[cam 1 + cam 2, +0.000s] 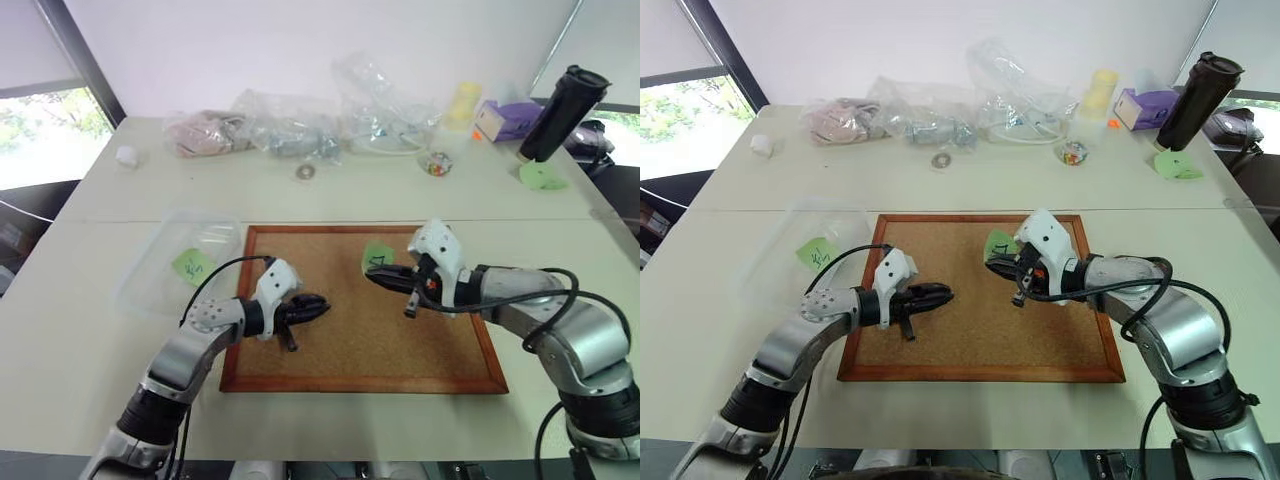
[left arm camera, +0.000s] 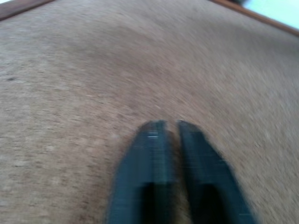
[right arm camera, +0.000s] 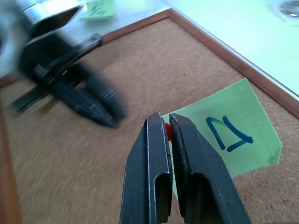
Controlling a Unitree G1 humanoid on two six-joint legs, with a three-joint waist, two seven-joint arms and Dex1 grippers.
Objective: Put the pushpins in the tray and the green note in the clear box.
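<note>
**One pin pinched, nothing delivered yet**

Judged from how things lie, the task is at its first step. The right gripper (image 1: 375, 276) has its fingers closed tight on the red head of a pushpin (image 3: 167, 132), right at the edge of the green note (image 3: 233, 135). Whether the pin's point has come free of the paper cannot be told.

The note, with its drawn triangles, sits on the cork board (image 1: 340, 370) at about 1 o'clock from the board's centre. It has not reached the clear box (image 1: 150, 285), which stands just off the board's edge at 9 o'clock. The left gripper (image 1: 318, 305) hangs over the board at about 8 o'clock from its centre. Its fingers are parted by a narrow crack, with bare cork behind them and nothing held.

Left to do, as I read it: carry the pins to the tray, then move the note to the box.

Counted:
- one red pushpin
- two square green notes (the triangle one, and a scribbled note (image 1: 193, 265) at the clear box)
- one green paper scrap (image 1: 541, 177) far off at 2 o'clock
- one clear box
- one cork board
</note>
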